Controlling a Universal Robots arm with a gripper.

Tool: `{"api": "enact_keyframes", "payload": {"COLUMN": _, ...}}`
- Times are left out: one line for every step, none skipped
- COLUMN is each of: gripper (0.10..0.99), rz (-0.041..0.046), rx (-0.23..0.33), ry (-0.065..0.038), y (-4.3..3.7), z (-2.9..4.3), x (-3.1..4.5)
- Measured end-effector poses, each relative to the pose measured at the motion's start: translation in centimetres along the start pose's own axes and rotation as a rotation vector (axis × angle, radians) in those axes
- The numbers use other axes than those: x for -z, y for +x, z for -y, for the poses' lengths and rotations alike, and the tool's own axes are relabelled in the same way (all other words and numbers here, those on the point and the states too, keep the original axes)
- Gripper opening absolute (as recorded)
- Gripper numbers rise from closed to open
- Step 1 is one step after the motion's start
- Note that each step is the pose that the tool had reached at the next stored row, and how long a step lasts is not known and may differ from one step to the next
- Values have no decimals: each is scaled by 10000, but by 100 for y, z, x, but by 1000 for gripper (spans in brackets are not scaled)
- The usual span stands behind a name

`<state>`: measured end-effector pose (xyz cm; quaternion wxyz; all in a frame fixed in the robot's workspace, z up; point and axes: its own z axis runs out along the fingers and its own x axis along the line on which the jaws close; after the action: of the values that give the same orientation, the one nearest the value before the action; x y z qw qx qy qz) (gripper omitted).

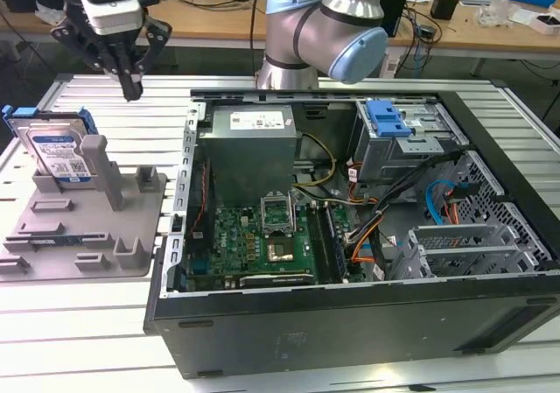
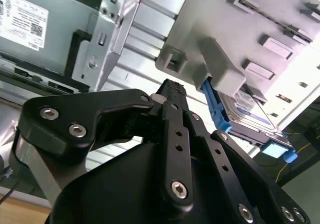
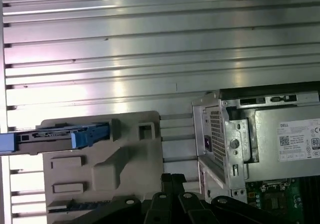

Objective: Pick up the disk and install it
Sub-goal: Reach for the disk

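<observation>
Watching the feeds, I am seeing the black two-fingered gripper [image 1: 131, 88] hanging above the ribbed aluminium table [image 1: 87, 323]. Its fingers are pressing together and it is carrying nothing. In both wrist views the tips are meeting with no gap.

The flat silver hard disk in its blue plastic carrier [image 1: 59, 152] is standing on edge at the back of the moulded grey plastic tray [image 1: 140, 235]. It is leaning against a tall grey upright post [image 1: 109, 183], with its labelled face turned towards the exterior camera.

The disk is lying below the gripper and towards the exterior view's left of it, near but apart. The first wrist view is showing the disk [image 3: 55, 136] edge-on as a thin strip, its long axis running along the tray's edge. The open black computer case [image 1: 350, 323] is sitting on the gripper's other side.
</observation>
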<state>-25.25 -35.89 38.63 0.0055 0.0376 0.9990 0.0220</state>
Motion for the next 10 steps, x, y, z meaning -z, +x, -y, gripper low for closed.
{"api": "enact_keyframes", "payload": {"gripper": 106, "rz": -2, "rx": 0, "ry": 0, "y": 29, "z": -7, "x": -2}}
{"api": "enact_keyframes", "payload": {"gripper": 106, "rz": -7, "rx": 2, "ry": 1, "y": 84, "z": -20, "x": -5}}
{"api": "enact_keyframes", "payload": {"gripper": 106, "rz": -8, "rx": 3, "ry": 1, "y": 113, "z": -27, "x": -7}}
{"api": "enact_keyframes", "payload": {"gripper": 106, "rz": -12, "rx": 0, "ry": 1, "y": 155, "z": -37, "x": -9}}
{"api": "enact_keyframes", "payload": {"gripper": 106, "rz": -14, "rx": -1, "ry": 2, "y": 207, "z": -48, "x": -13}}
{"api": "enact_keyframes", "payload": {"gripper": 106, "rz": -16, "rx": 1, "ry": 1, "y": 261, "z": -59, "x": -16}}
{"api": "enact_keyframes", "payload": {"gripper": 106, "rz": -19, "rx": 0, "ry": 1, "y": 318, "z": -71, "x": -19}}
{"api": "enact_keyframes", "payload": {"gripper": 106, "rz": -22, "rx": -1, "ry": 2, "y": 378, "z": -82, "x": -23}}
{"api": "enact_keyframes", "payload": {"gripper": 106, "rz": -24, "rx": 0, "ry": 2, "y": 414, "z": -88, "x": -25}}
{"api": "enact_keyframes", "payload": {"gripper": 106, "rz": -26, "rx": 1, "ry": 2, "y": 443, "z": -94, "x": -26}}
